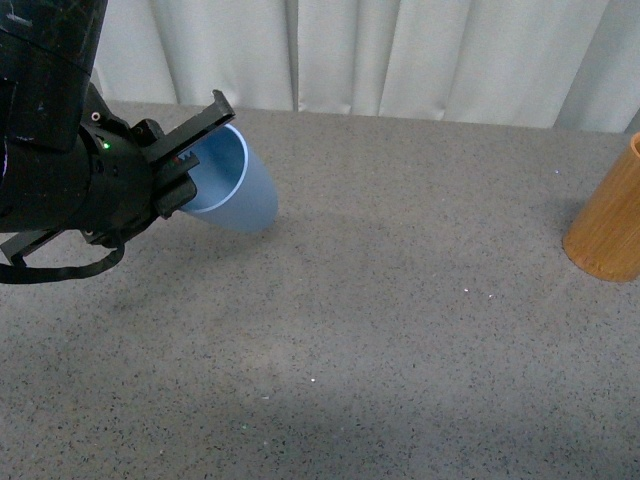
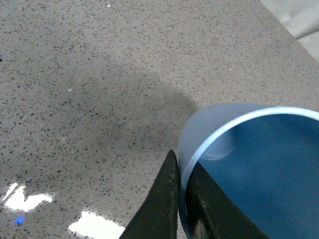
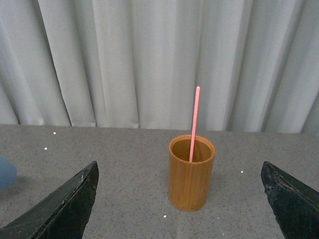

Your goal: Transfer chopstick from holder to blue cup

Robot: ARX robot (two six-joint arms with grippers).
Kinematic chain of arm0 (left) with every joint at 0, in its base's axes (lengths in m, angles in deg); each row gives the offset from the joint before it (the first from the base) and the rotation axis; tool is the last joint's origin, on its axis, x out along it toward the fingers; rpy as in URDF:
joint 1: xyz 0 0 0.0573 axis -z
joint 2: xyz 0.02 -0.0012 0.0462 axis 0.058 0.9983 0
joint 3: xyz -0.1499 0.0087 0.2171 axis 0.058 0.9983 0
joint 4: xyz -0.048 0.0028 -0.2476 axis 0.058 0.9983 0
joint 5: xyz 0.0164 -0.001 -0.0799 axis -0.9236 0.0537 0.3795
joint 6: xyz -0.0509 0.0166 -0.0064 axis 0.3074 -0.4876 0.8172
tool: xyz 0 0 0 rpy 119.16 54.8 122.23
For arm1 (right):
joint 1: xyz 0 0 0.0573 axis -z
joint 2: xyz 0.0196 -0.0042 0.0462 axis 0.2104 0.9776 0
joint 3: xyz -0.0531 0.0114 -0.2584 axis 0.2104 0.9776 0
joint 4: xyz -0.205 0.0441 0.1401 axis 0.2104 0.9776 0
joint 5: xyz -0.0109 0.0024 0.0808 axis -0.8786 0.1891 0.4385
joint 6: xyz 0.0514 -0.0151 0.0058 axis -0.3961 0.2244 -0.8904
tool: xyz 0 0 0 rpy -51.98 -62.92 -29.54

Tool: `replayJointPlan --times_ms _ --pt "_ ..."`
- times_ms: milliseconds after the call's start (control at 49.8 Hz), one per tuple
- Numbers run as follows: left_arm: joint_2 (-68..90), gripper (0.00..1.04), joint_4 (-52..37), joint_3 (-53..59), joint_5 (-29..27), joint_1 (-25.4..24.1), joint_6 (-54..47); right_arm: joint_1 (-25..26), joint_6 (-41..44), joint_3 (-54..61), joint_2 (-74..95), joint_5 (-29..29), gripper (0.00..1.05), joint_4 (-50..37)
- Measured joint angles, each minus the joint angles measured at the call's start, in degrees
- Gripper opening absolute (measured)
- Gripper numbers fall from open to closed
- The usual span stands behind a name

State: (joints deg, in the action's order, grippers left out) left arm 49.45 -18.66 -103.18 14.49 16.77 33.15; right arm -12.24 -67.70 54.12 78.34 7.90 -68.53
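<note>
The light blue cup (image 1: 238, 185) is tipped over toward the robot, its mouth facing my left gripper (image 1: 192, 160), which is shut on its rim. In the left wrist view one finger lies inside the blue cup (image 2: 259, 164) and one outside, pinching the wall at my left gripper (image 2: 182, 186). The orange-brown holder (image 3: 191, 173) stands upright on the table with one pink chopstick (image 3: 194, 122) sticking up out of it. My right gripper (image 3: 182, 199) is open, wide apart, short of the holder. In the front view the holder (image 1: 612, 218) shows at the right edge.
A grey speckled table (image 1: 400, 320) carries everything. White curtains (image 1: 400, 50) hang along its far edge. A sliver of the blue cup (image 3: 6, 172) shows in the right wrist view.
</note>
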Motion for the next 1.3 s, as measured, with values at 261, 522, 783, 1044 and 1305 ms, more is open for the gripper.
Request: replayJointPlan --times_ms 261,522,783,1044,1305 --pt "0.04 0.04 1.42 -3.17 -0.15 2.34 0.70 0.00 0.02 0.00 0.00 0.00 0.95 0.00" --pt "6.51 0.04 4.63 -12.02 -0.09 8.28 1.01 0.00 0.00 0.00 0.00 0.00 0.95 0.00" --pt "11.67 0.04 6.10 -17.40 0.61 14.01 1.03 0.00 0.00 0.00 0.00 0.00 0.95 0.00" --pt "13.42 0.04 6.40 -18.56 1.03 15.82 1.05 0.00 0.00 0.00 0.00 -0.02 0.95 0.00" --pt "13.68 0.04 6.91 -18.56 1.03 15.93 0.98 0.00 0.00 0.00 0.00 0.00 0.95 0.00"
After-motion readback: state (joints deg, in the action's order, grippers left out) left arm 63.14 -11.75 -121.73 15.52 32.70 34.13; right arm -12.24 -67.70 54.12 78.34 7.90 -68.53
